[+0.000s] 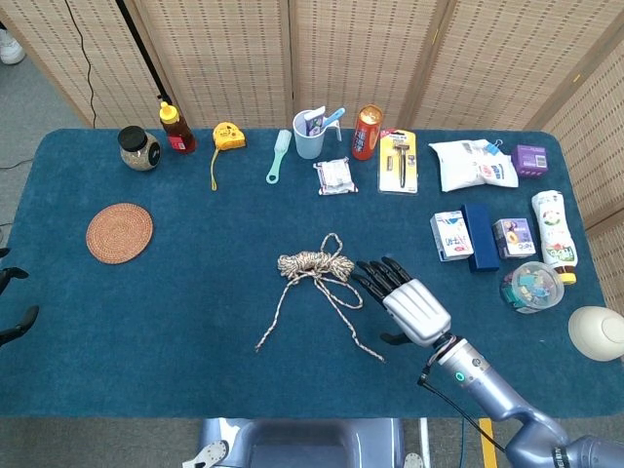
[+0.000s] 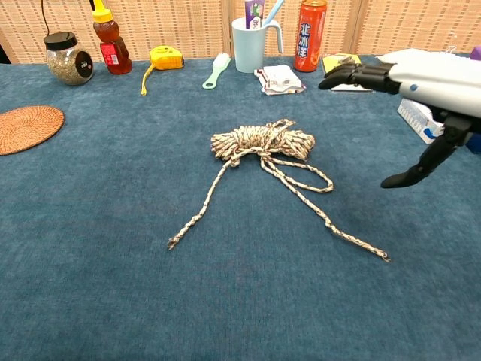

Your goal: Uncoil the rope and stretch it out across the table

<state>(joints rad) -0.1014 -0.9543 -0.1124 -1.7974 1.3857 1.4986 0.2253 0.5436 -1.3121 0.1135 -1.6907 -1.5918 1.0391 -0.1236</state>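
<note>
A beige braided rope (image 1: pixel 315 265) (image 2: pixel 261 142) lies coiled in a bundle at the middle of the blue table, with two loose ends trailing toward the front edge. My right hand (image 1: pixel 408 301) (image 2: pixel 421 90) hovers open just right of the coil, fingers spread and pointing at it, touching nothing. Only the dark fingertips of my left hand (image 1: pixel 12 302) show at the far left edge of the head view, apart and empty.
A woven coaster (image 1: pixel 119 232) lies at the left. Along the back stand a jar (image 1: pixel 138 148), honey bottle (image 1: pixel 175 128), tape measure (image 1: pixel 228 136), cup (image 1: pixel 310 135), can (image 1: pixel 367 132) and razor pack (image 1: pixel 398 161). Small boxes (image 1: pixel 473 235) and a bowl (image 1: pixel 597 332) sit at the right.
</note>
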